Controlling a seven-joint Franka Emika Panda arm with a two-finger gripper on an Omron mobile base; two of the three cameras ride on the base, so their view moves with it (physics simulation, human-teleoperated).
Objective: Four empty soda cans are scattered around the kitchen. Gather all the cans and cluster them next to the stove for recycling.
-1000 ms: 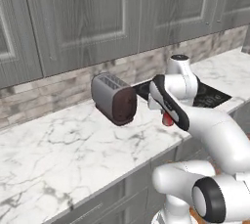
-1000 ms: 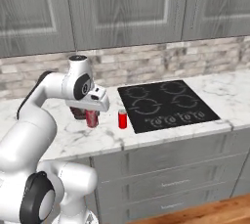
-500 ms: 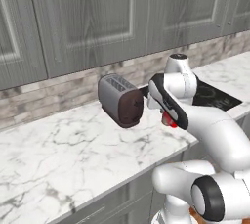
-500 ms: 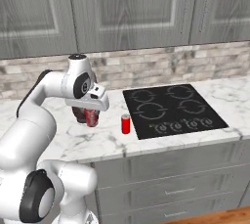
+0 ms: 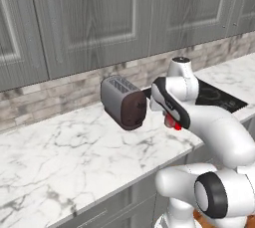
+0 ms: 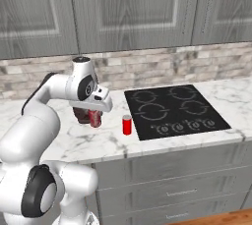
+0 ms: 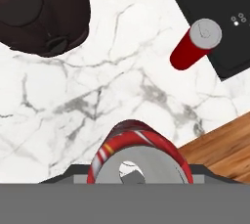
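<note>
The fingers [image 6: 95, 119] are clamped on a red soda can [image 7: 139, 157] with a silvery top, held above the marble worktop [image 6: 106, 140]; a second red can [image 6: 127, 124] stands beside the stove [image 6: 174, 112].

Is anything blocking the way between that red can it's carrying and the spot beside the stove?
Nothing visible does. The pincer holds a red can above bare marble counter. Between it and the stove stands just one other red can, already upright by the stove's edge. The toaster sits off to the other side.
</note>
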